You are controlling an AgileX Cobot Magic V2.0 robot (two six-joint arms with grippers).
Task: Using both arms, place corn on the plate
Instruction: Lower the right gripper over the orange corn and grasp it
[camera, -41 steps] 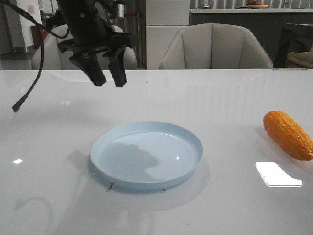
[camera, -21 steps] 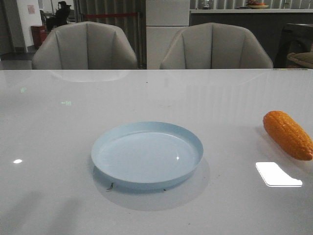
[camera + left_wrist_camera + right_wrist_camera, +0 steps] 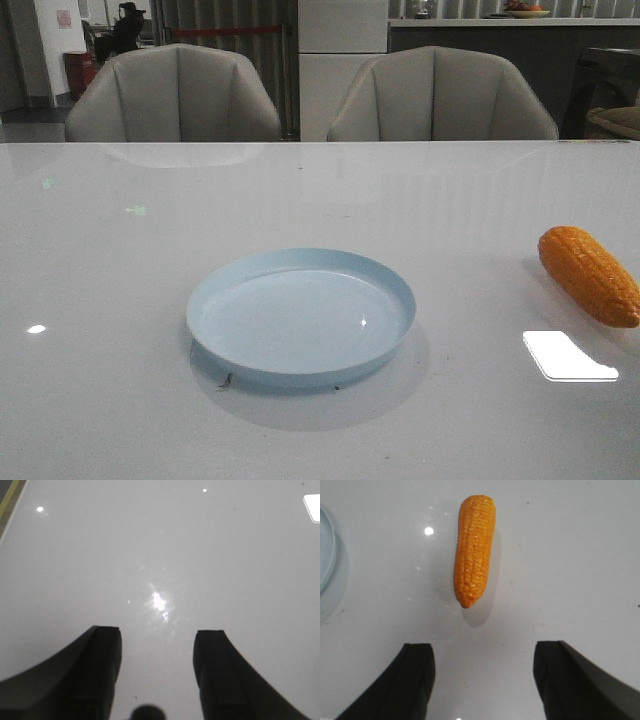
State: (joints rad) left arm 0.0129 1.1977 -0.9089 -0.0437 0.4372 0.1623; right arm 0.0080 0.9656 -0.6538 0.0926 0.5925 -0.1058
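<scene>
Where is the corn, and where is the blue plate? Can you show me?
corn (image 3: 474,547): right wrist view, middle of the cob's kernel rows.
plate (image 3: 300,377): front view, near edge of the pale blue rim.

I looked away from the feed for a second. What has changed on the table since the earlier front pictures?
The left arm, which hung over the far left of the table a second ago, has pulled out of the front view; its hand is now open over bare table. Nothing was taken hold of or let go. The plate and the corn lie where they were, and the right hand is open near the corn.
</scene>
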